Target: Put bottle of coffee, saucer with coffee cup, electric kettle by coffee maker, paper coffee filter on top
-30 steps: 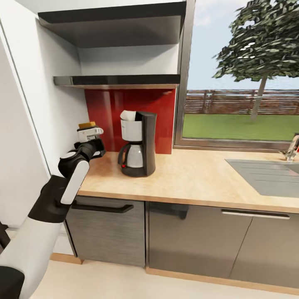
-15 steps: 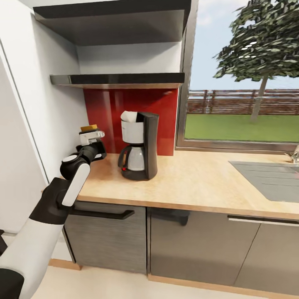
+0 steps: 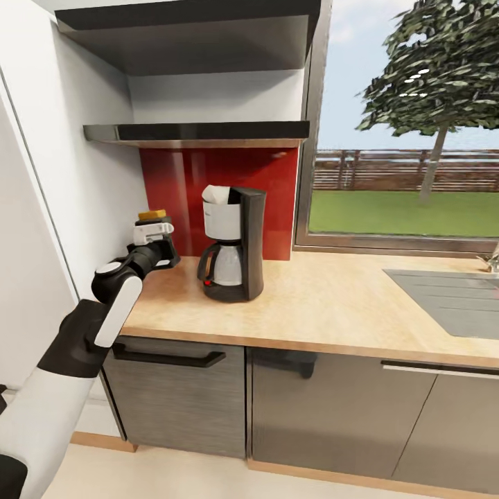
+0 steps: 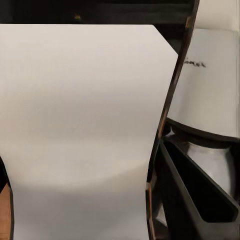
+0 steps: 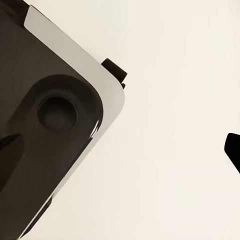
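The black coffee maker (image 3: 232, 242) with its silver carafe stands on the light-wood countertop (image 3: 326, 298) in front of the red backsplash. A white paper coffee filter (image 3: 216, 194) sits in its top. My left gripper (image 3: 158, 245) is shut on the bottle of coffee (image 3: 151, 229), whose mustard-yellow cap points up, just left of the coffee maker over the counter's left end. Whether the bottle touches the counter is hidden. In the left wrist view the bottle's white label (image 4: 80, 130) is very close, with the coffee maker (image 4: 205, 130) beside it. The right wrist view has a dark tip (image 5: 233, 150) at its edge.
A dark kitchen shelf (image 3: 197, 132) hangs above the coffee maker, with a white wall at the left. A sink (image 3: 450, 298) lies at the counter's right under the window. Grey cabinet fronts (image 3: 312, 409) run below. The right wrist view looks down on my base (image 5: 50, 125) and pale floor.
The head view has shifted slightly. My left elbow has swung a little leftward, while the held bottle keeps its place beside the coffee maker.
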### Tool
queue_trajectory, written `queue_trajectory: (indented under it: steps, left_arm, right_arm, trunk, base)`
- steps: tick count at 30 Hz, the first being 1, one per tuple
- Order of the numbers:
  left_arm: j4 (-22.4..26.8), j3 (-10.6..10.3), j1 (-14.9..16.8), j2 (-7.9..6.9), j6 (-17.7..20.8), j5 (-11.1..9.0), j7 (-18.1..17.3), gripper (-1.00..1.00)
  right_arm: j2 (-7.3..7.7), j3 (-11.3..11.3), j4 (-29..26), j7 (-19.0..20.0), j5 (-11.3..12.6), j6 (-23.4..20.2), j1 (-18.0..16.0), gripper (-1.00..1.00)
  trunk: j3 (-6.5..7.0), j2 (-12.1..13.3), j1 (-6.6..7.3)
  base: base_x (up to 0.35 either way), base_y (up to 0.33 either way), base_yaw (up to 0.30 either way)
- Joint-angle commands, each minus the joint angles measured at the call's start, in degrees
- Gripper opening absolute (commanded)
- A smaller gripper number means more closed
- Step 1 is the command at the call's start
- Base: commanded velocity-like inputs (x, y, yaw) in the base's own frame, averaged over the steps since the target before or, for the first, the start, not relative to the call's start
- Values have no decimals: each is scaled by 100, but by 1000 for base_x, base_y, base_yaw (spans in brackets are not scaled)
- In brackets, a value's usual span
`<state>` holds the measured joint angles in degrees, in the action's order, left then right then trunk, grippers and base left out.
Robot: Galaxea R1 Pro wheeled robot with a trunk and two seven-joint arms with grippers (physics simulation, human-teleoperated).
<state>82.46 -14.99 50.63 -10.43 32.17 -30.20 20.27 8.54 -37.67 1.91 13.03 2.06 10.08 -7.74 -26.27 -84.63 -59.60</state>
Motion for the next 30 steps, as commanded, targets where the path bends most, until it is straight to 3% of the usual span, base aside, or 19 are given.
queue_trajectory:
  steps: [1,16,20,30]
  left_arm:
    - [4,-13,-12,-7,17,-34,31,-100]
    - [-2,-13,-53,-12,17,-31,3,-100]
    - [-2,-13,-53,-12,17,-30,3,-100]
    - [-1,-13,-53,-12,17,-30,3,-100]
  right_arm:
    - [-2,-25,20,23,23,39,-8,100]
    - [1,-27,20,24,23,56,-10,100]
    - [6,-29,20,24,23,351,-8,100]
    - [7,-27,20,22,23,433,-9,100]
  trunk:
    - [-6,-4,0]
    - [-6,-4,0]
    - [-6,-4,0]
    - [-6,-4,0]
  base:
    - [0,0,-69]
    - [134,28,-21]
    - [67,1,0]
    - [32,0,0]
